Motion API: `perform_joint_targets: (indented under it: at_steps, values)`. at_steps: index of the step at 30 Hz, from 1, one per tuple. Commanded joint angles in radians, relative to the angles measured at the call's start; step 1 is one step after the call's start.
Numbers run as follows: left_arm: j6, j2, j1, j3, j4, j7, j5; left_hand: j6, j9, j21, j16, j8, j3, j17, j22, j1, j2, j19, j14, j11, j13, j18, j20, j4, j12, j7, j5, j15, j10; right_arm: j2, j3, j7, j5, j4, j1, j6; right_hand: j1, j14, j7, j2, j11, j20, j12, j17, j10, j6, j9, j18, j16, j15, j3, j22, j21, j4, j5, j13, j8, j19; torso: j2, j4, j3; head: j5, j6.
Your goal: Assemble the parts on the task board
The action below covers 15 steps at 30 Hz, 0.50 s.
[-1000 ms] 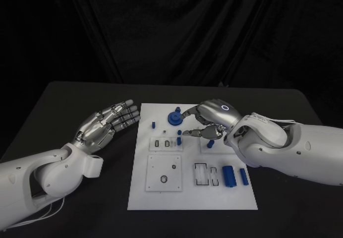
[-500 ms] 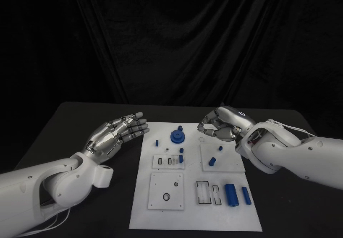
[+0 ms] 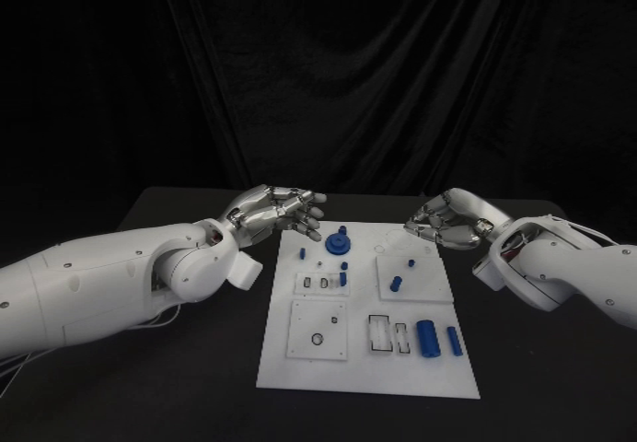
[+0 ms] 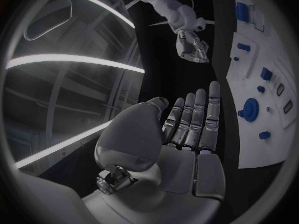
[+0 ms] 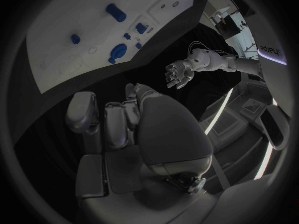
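- One white task board (image 3: 356,368) lay on one black table (image 3: 173,368).
- Two silver hands were there: the left hand (image 3: 275,210) and the right hand (image 3: 447,219).
- One blue gear-like disc (image 3: 339,245) stood on the board.
- Two blue cylinders (image 3: 426,336) lay side by side, one thick and one thin.
- About five small blue pegs (image 3: 399,283) were visible; the exact number was unclear.

Task board (image 4: 252,134) cut by the left wrist view's rim; small far-end parts (image 3: 318,282) too tiny to identify
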Motion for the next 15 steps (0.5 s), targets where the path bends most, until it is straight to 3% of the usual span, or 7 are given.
perform_joint_targets:
  at_steps: [1,8,9,10,11,13,15]
  values:
    - [-0.061,0.016,0.002,0.000,-0.007,-0.204,-0.229,0.018,0.002,0.055,0.080,0.015,-0.005,0.027,0.031,-0.006,-0.009,0.043,0.042,-0.022,0.036,0.022,-0.010,0.017,0.066,0.027,-0.024,-0.023,0.035,-0.003,0.001,0.009,0.065,-0.003,-0.005,0.054,0.000,0.005,0.001,0.007,-0.001,0.001,-0.006,0.010,-0.007,-0.005,0.001,0.019,-0.004,-0.004,0.007,0.097,-0.005,0.000,0.004,-0.007,0.000,-0.007,-0.037,-0.0105,0.0156,0.005,-0.028]
    - [-0.098,0.092,0.007,0.001,-0.030,-0.401,-0.516,0.076,0.000,0.329,0.347,0.063,-0.051,0.139,0.200,-0.064,-0.014,0.176,0.240,-0.091,0.284,0.034,-0.068,0.024,0.367,-0.021,-0.160,-0.097,0.184,-0.041,0.001,-0.004,0.071,0.009,-0.010,0.036,-0.005,0.004,0.002,0.006,-0.001,0.001,-0.012,0.003,-0.008,-0.006,0.003,0.020,-0.011,-0.004,0.007,0.093,-0.015,0.001,0.006,-0.015,0.000,-0.009,-0.069,-0.0210,0.0346,0.004,-0.077]
    - [-0.102,0.111,0.013,0.001,-0.034,-0.436,-0.606,0.095,0.005,0.434,0.450,0.080,-0.067,0.389,0.269,-0.077,-0.014,0.199,0.394,-0.104,0.528,0.031,-0.084,0.022,0.491,-0.033,-0.190,-0.110,0.336,-0.049,0.001,-0.008,0.072,0.012,-0.011,0.031,-0.006,0.004,0.002,0.006,-0.001,0.001,-0.013,0.002,-0.008,-0.005,0.003,0.020,-0.011,-0.004,0.006,0.093,-0.015,0.002,0.006,-0.016,0.000,-0.008,-0.073,-0.0203,0.0377,-0.001,-0.086]
    - [-0.101,0.122,0.018,0.001,-0.035,-0.459,-0.661,0.091,0.007,0.502,0.470,0.083,-0.075,0.437,0.322,-0.080,-0.012,0.175,0.406,-0.105,0.583,0.028,-0.089,0.020,0.509,-0.032,-0.192,-0.112,0.346,-0.052,0.001,-0.011,0.072,0.012,-0.011,0.029,-0.006,0.004,0.002,0.006,-0.001,0.001,-0.013,0.002,-0.008,-0.005,0.003,0.020,-0.011,-0.004,0.006,0.093,-0.016,0.002,0.006,-0.016,0.000,-0.008,-0.074,-0.0204,0.0388,-0.002,-0.089]
    - [-0.099,0.131,0.023,0.001,-0.037,-0.479,-0.704,0.117,0.018,0.824,0.575,0.103,-0.105,0.811,0.757,-0.108,-0.009,0.360,0.641,-0.120,0.944,-0.037,-0.099,0.012,0.662,-0.049,-0.235,-0.120,0.625,-0.053,0.001,-0.013,0.072,0.012,-0.011,0.027,-0.007,0.005,0.001,0.005,-0.001,0.001,-0.014,0.001,-0.006,-0.005,0.004,0.020,-0.011,-0.005,0.006,0.093,-0.016,0.001,0.007,-0.017,0.001,-0.008,-0.075,-0.0211,0.0406,-0.004,-0.094]
    - [-0.089,0.150,0.033,0.001,-0.042,-0.520,-0.785,0.147,0.034,0.917,0.597,0.125,-0.137,0.972,0.885,-0.128,-0.010,0.344,0.721,-0.124,1.071,-0.044,-0.104,0.026,0.695,-0.052,-0.263,-0.125,0.707,-0.055,0.001,-0.017,0.073,0.012,-0.011,0.024,-0.007,0.005,0.001,0.005,-0.001,0.001,-0.014,0.001,-0.006,-0.005,0.004,0.020,-0.011,-0.005,0.006,0.093,-0.016,0.001,0.007,-0.017,0.001,-0.008,-0.075,-0.0239,0.0438,-0.005,-0.102]
    - [-0.075,0.173,0.043,0.001,-0.051,-0.565,-0.867,0.192,0.063,0.960,0.617,0.158,-0.171,1.191,1.152,-0.165,-0.007,0.590,0.843,-0.138,1.257,-0.107,-0.115,0.023,0.752,-0.070,-0.289,-0.135,0.851,-0.054,0.001,-0.021,0.073,0.011,-0.011,0.022,-0.010,0.004,0.001,0.003,-0.002,0.001,-0.018,-0.002,-0.009,-0.005,0.004,0.021,-0.015,-0.005,0.005,0.091,-0.019,0.002,0.008,-0.023,0.000,-0.008,-0.075,-0.0283,0.0475,-0.003,-0.108]
